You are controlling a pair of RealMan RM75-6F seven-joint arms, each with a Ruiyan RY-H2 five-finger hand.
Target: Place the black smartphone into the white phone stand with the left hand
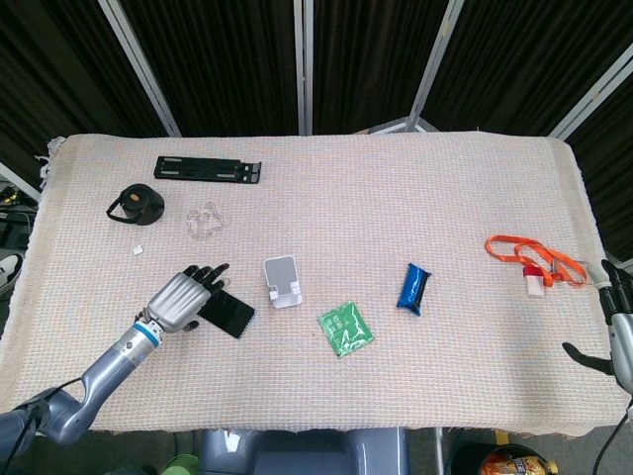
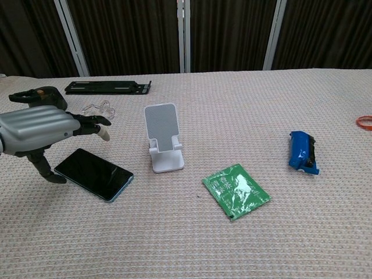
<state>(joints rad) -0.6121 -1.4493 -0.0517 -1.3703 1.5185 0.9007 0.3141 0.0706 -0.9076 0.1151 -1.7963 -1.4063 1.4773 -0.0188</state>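
On the cloth-covered desk [image 1: 396, 198], flat black smartphone [image 2: 95, 174] lies just left of upright white phone stand [image 2: 164, 141], apart from it. Left hand [image 2: 36, 132] hovers over the phone's left end, fingers [image 2: 93, 122] spread and holding nothing. Right hand [image 1: 619, 332] sits at the desk's right edge, mostly cropped; its grip cannot be told.

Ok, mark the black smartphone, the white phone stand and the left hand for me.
black smartphone [image 2: 99, 175], chest view, middle of its dark screen.
white phone stand [image 2: 161, 122], chest view, centre of its upright back plate.
left hand [image 1: 183, 297], head view, back of the hand.
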